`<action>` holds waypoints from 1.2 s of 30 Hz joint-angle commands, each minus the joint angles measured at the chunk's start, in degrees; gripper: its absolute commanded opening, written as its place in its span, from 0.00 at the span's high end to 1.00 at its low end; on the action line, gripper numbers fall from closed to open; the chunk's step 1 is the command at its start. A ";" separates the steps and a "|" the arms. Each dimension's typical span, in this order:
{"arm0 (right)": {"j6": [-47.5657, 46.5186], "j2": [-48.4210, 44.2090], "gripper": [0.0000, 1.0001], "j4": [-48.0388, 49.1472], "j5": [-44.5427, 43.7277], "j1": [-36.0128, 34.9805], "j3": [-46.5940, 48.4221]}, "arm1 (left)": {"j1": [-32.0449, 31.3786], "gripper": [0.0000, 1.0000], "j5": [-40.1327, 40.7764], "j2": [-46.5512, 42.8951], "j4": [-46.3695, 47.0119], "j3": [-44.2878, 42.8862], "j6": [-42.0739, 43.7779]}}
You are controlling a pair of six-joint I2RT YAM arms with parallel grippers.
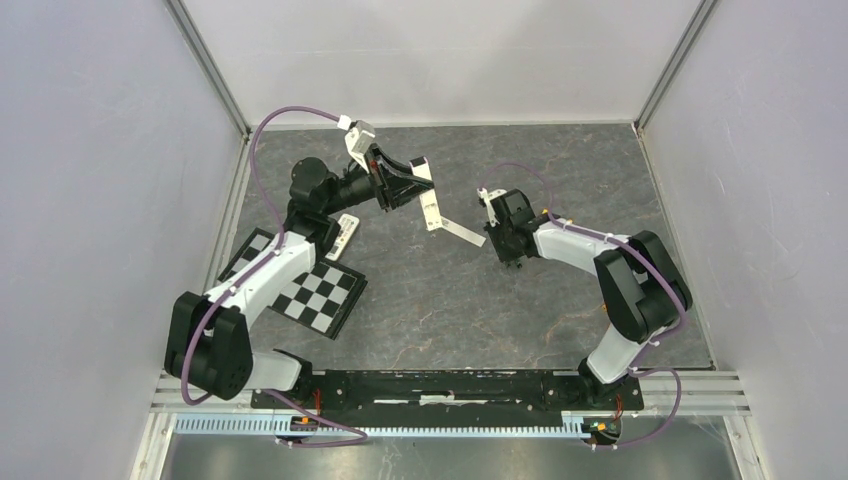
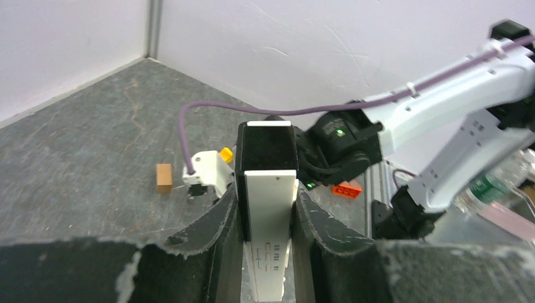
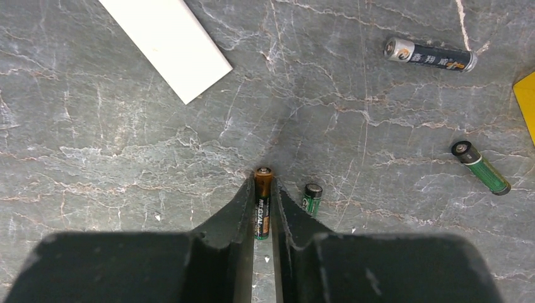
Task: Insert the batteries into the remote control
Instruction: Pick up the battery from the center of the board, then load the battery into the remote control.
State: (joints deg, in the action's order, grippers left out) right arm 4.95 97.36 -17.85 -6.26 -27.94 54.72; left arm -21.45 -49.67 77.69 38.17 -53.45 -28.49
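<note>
Right of centre on the table [image 3: 126, 164], our right gripper [image 3: 263, 188] pinches one battery [image 3: 263, 211] lying flat; near the centre, our left gripper [image 2: 267, 192] clamps the remote control [image 2: 266, 148] raised. We judge pickup underway; next, lifting it toward the remote, ends matched.

**Work surface, dark grey veined slab: contents**

Table [image 1: 430, 300]: black-and-white checkerboard [image 1: 315, 290] flat at my left, near the wall; long white bar [image 3: 167, 44] at centre; brown block [image 2: 164, 177] alone on bare slab. Four batteries lie near the bar: a black battery [image 3: 431, 55] with silver cap; a long green battery [image 3: 481, 167], well apart from the black one; a short-looking green battery [image 3: 311, 199] just beside my right pincer [image 3: 263, 183]; and a copper-topped battery [image 3: 262, 211] on the slab, flanked on both sides by that pincer's fingers. The corner of a yellow piece [image 3: 527, 104] shows at the edge of the right wrist view.
</note>
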 commanded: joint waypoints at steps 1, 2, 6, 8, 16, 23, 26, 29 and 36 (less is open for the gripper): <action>0.99 -0.49 0.85 2.38 -0.80 0.27 -1.52 | 0.20 0.81 9.43 -1.85 -1.43 1.03 -1.82; 1.44 -0.88 0.86 2.80 -0.78 0.26 -1.92 | 0.22 0.81 11.35 -1.97 -1.61 1.51 -3.01; 2.29 -3.72 0.89 5.79 0.18 0.26 -3.83 | 0.19 0.81 17.32 -1.98 -2.48 3.98 -6.45; 2.73 -6.28 0.89 8.25 1.20 0.26 -5.15 | 0.23 0.81 18.81 -1.61 -1.31 5.56 -8.30; 7.07 -19.86 0.90 20.09 10.46 0.17 -10.05 | 0.16 0.86 24.08 1.59 2.64 10.70 -21.64; 15.60 -28.87 0.90 34.31 20.40 -1.77 -12.27 | -0.06 0.86 22.38 4.79 9.01 11.45 -31.50; 17.92 -30.22 0.90 37.80 21.81 -4.16 -11.29 | -0.15 0.86 21.47 5.19 11.85 11.55 -33.94; 19.55 -30.82 0.90 41.10 22.83 -6.37 -10.40 | -0.13 0.85 21.46 5.04 12.04 11.67 -34.13; 19.66 -28.10 0.90 44.13 22.98 -9.96 -7.39 | -0.30 0.85 20.84 4.55 12.41 11.81 -35.56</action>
State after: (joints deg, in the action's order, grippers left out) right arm 23.64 67.85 20.97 15.70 -36.71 43.38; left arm -21.52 -28.34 82.94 46.50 -41.78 -61.19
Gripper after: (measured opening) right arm 0.110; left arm 0.349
